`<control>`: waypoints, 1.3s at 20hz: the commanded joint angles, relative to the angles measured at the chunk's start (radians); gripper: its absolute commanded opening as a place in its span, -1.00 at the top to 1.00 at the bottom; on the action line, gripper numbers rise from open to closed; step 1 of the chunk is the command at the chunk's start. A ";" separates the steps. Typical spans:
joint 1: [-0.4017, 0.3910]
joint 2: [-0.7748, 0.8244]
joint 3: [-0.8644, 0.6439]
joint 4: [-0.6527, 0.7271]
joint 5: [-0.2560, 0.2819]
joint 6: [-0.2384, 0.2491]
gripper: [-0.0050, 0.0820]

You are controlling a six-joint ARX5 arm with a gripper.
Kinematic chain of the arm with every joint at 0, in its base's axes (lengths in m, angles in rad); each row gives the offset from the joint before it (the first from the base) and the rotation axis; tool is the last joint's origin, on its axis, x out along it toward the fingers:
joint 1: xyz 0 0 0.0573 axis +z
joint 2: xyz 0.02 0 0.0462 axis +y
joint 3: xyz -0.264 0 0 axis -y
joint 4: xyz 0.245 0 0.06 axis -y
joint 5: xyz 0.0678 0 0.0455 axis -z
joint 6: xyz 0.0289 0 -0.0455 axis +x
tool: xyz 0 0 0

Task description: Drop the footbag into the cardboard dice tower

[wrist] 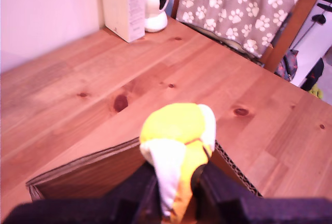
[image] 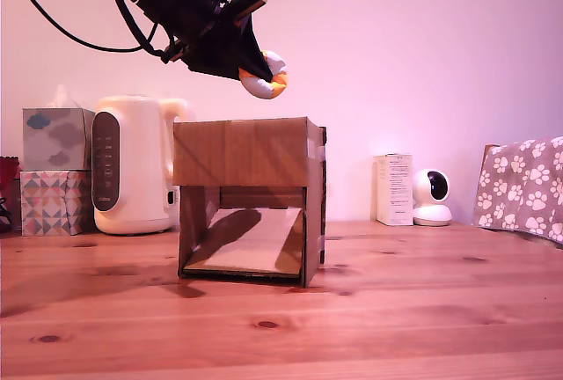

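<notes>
So the tool (image: 255,70) is clamped on the footbag (image: 265,75), up in the upper middle of the exterior frame, hanging in the air just above the top edge of the cardboard dice tower (image: 250,197). The tower sits on the wooden counter (image: 422,310), lower centre.

Handling-wise, my guess is the footbag is light and squishy. In the wrist view you can see it (wrist: 179,146) bulging out between the dark pads (wrist: 220,187), so it gives under pressure and probably won't slip. Nothing fragile about it. Pinching it across the middle, the way it's held now, looks right; it should just plop down when let go, not roll much.

The exterior view gives you the height gap between ball and box, plus the ramp in the front opening and the kettle (image: 132,164) and tissue boxes (image: 54,171) at mid left. The wrist view shows what that one can't: the open top of the tower (wrist: 88,175) sits in the lower part of the frame, and the ball seems to poke out over its far wall, though I can't be sure how well it's lined up. It also shows a chair with a paw-print cover (wrist: 244,11) at upper right.
</notes>
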 commanded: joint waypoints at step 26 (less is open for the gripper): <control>0.014 -0.561 -0.651 0.234 0.064 0.016 0.93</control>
